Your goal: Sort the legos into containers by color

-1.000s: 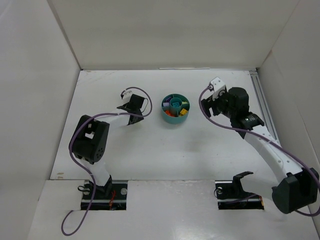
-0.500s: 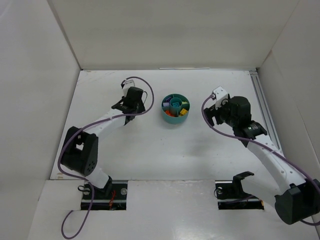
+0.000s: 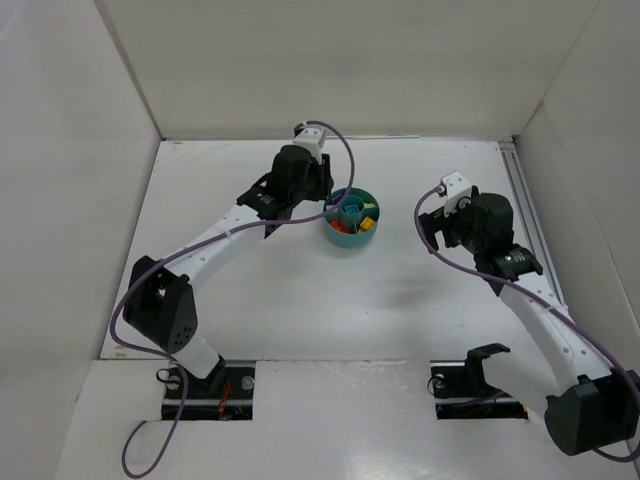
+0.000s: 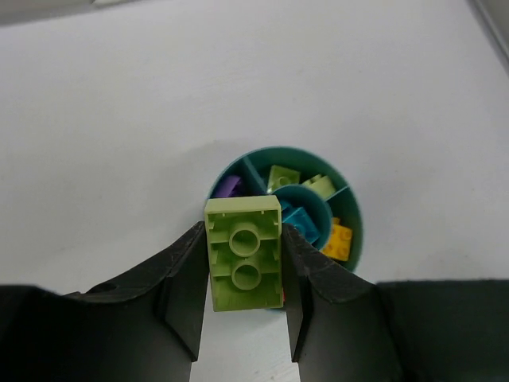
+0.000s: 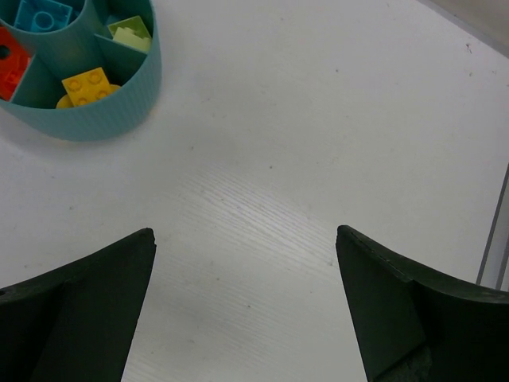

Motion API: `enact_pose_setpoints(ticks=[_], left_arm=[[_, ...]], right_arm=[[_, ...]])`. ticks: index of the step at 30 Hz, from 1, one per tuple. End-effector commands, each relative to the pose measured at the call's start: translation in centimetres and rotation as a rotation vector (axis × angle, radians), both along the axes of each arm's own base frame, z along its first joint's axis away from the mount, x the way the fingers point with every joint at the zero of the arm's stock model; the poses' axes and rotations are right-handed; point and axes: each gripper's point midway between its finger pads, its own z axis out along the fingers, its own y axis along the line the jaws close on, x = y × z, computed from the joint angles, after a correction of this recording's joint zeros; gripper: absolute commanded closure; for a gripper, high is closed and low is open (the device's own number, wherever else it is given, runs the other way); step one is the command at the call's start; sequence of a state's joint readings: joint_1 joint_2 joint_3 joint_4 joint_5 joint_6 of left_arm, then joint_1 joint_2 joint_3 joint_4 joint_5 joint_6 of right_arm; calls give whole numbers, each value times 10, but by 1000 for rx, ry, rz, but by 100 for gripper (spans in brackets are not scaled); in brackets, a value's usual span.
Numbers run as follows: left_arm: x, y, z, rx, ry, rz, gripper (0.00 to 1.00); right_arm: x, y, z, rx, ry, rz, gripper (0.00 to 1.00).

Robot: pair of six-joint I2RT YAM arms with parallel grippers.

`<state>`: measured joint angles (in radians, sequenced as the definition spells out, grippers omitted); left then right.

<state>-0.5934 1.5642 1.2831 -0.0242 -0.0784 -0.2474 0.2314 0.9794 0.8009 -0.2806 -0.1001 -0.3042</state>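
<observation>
A: What's different from a second ago?

B: The left arm has swung in from the left part of the white table [image 3: 300, 300] and now reaches over the far-left rim of the round teal plastic dish [image 4: 357, 243]. The left gripper [image 4: 243, 239] carries a lime green plastic brick [image 4: 243, 259], hollow underside towards the wrist camera. Its two black fingers pinch the brick by its long sides.

A: And the right arm?

B: It has eased back from the dish. The right gripper [image 5: 245, 235] hangs over bare table with its fingers spread wide and nothing between them.

A: What does that mean for the sorting?

B: I'd say a green piece is being delivered. Two lime green bricks [image 4: 283, 177] already lie on the dish's far side, beyond the central round cup [image 4: 306, 197], which holds teal-blue bricks [image 4: 305, 224]. A purple brick [image 4: 229, 187] and a yellow brick [image 4: 339, 239] sit in wedges of their own. The held brick looks short of the green section, so the release probably wants a little more reach.

A: What can't you make out?

B: The held brick covers the near part of the dish, and only a sliver of red-orange shows at its edge. How high it hangs above the rim I cannot tell, nor whether a divider parts the two greens. From above, the brick is hidden under the wrist and the dish's contents are specks. The right wrist view cuts the dish off at its corner, so an orange brick [image 5: 9, 60] shows only in part.
</observation>
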Motion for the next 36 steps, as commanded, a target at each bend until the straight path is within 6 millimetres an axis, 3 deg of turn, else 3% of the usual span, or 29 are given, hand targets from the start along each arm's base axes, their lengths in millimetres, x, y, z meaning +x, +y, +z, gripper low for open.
enact_pose_setpoints(ticks=[1, 2, 4, 5, 6, 8, 10, 12, 14, 19, 20, 28, 33, 36], left_arm=[[5, -40, 30, 13, -117, -191, 75], [6, -48, 37, 23, -143, -213, 75], [6, -59, 32, 45, -132, -247, 75], [7, -68, 20, 65, -109, -273, 75], [8, -79, 28, 71, -131, -295, 75], [9, -92, 13, 98, -104, -320, 75], [14, -104, 17, 104, -127, -348, 75], [16, -113, 0, 127, -89, -360, 75], [24, -121, 6, 120, -110, -371, 75], [39, -136, -22, 149, -68, -387, 74], [42, -139, -19, 144, -77, -387, 74], [53, -130, -33, 204, -73, -330, 74], [52, -128, -41, 221, -62, -336, 63], [49, -126, -47, 231, -45, -338, 62]], right_arm=[[2, -11, -1, -9, -10, -39, 0], [5, -14, -3, -5, -7, -46, 0], [6, -16, -7, -2, 7, -47, 0], [9, -17, -8, 5, 8, -46, 0], [10, -21, -8, -3, 6, -54, 0], [11, -22, -11, 1, 17, -52, 0], [12, -24, -14, -4, 24, -49, 0], [12, -27, -14, -4, 24, -60, 0], [12, -26, -14, -7, 23, -46, 0], [13, -31, -13, -10, 21, -52, 0], [13, -31, -13, -10, 21, -52, 0], [12, -31, -17, -19, 27, -48, 0], [12, -30, -20, -24, 34, -35, 0], [12, -30, -20, -24, 34, -35, 0]])
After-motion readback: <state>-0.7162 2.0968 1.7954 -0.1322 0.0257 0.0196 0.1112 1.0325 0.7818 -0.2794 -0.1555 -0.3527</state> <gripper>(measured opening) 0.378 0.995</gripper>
